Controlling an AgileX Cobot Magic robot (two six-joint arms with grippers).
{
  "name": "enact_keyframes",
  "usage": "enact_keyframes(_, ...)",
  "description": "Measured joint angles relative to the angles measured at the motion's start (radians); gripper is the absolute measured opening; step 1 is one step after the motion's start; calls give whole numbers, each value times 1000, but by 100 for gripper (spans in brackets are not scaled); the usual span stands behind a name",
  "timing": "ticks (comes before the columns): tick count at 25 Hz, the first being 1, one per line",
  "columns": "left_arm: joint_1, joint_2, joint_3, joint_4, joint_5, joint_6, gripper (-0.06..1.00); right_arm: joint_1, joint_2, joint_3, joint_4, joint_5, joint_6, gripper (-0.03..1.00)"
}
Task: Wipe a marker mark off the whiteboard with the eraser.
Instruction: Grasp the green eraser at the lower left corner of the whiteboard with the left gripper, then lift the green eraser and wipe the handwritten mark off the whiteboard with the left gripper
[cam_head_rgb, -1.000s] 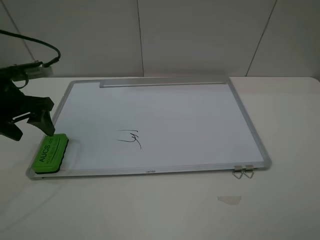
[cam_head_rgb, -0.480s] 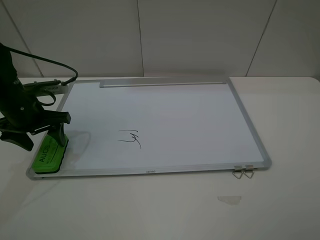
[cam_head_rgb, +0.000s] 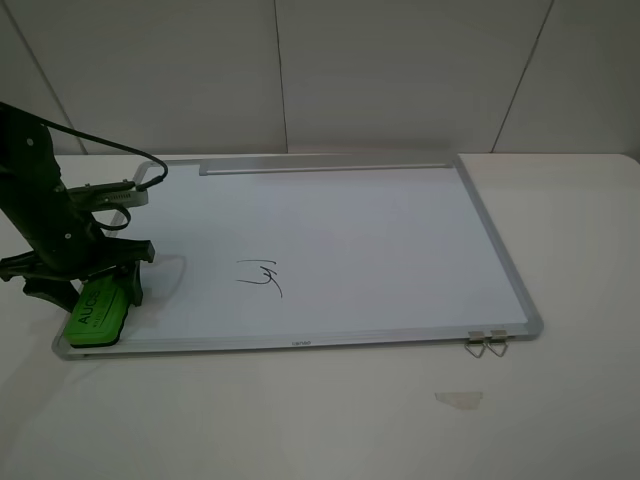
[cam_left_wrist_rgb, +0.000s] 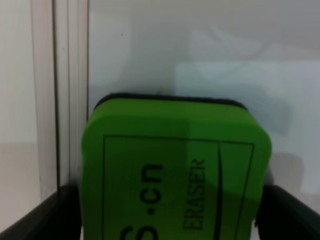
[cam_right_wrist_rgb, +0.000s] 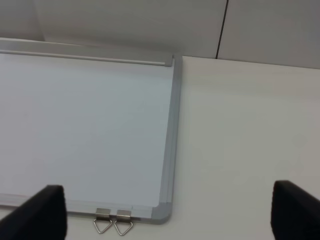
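The green eraser (cam_head_rgb: 95, 312) lies on the near left corner of the whiteboard (cam_head_rgb: 480, 215). My left gripper (cam_head_rgb: 90, 290) is lowered over it, open, one finger on each side. In the left wrist view the eraser (cam_left_wrist_rgb: 175, 165) fills the middle, and the dark fingers (cam_left_wrist_rgb: 42, 220) flank its long sides closely. The small black marker mark (cam_head_rgb: 262, 277) sits on the board to the right of the eraser, uncovered. My right gripper (cam_right_wrist_rgb: 168, 215) is open and holds nothing, held out in front of the board's near side; the exterior high view does not show it.
Two metal clips (cam_head_rgb: 486, 344) stick out from the board's near right edge, also in the right wrist view as clips (cam_right_wrist_rgb: 112, 223). The grey tray strip (cam_head_rgb: 325, 167) runs along the far edge. A small pale scrap (cam_head_rgb: 459, 399) lies on the white table in front.
My left arm has swung in from the left and come down over the eraser, so its fingers now straddle the block. The eraser and the mark have stayed where they were.
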Motion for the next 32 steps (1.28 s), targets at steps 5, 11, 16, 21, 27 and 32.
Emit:
enact_keyframes(5,0,0,0,-5,3,-9,65,0,0,0,0,0,0,82)
enact_keyframes(11,0,0,0,-5,11,-22,59,0,0,0,0,0,0,82)
enact_keyframes(16,0,0,-1,-5,17,-22,59,0,0,0,0,0,0,82)
enact_keyframes(21,0,-27,-4,-5,70,13,59,0,0,0,0,0,0,82)
enact_keyframes(27,-3,-117,-96,-29,202,101,59,0,0,0,0,0,0,82)
enact_keyframes(32,-58,-133,-235,-58,279,209,59,0,0,0,0,0,0,82)
